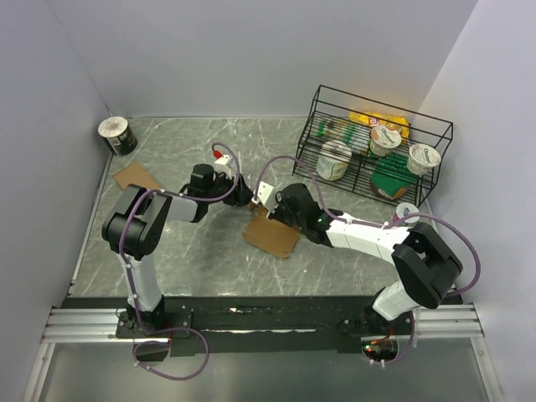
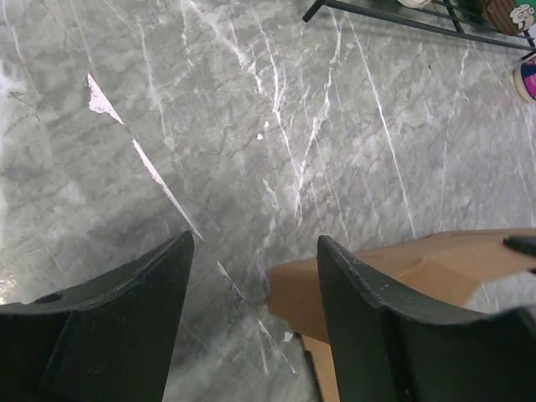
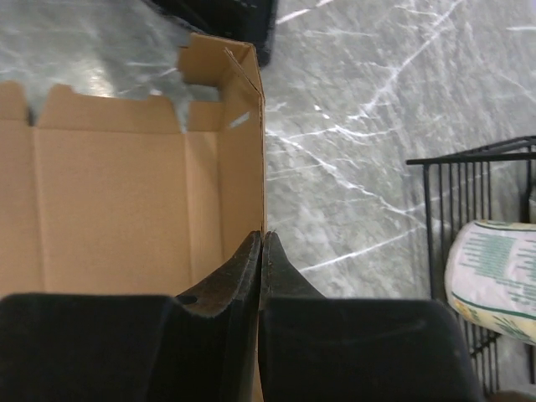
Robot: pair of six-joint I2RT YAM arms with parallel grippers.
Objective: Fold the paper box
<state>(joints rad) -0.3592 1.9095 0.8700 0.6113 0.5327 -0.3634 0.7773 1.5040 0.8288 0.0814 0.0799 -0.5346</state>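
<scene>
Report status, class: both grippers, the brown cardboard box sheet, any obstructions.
Right gripper shut on upright flap of the partly folded brown cardboard paper box. Left gripper open, empty, at its edge. Black wire rack well clear.

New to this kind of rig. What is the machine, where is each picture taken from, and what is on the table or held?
Two robot arms are bolted at the near edge of a marbled table, each ending in a two-finger gripper. The wide picture looks down from above and behind them. The other two come from wrist cameras, so the dark shapes at the bottom are each arm's own fingers. In the middle lies the paper box, a partly folded brown cardboard sheet. The right gripper is shut on one raised wall of it. The left gripper is open, holding nothing, beside the box's edge. Also there: a second cardboard piece, a small tub in the far left corner, and a wire rack of food packages.
</scene>
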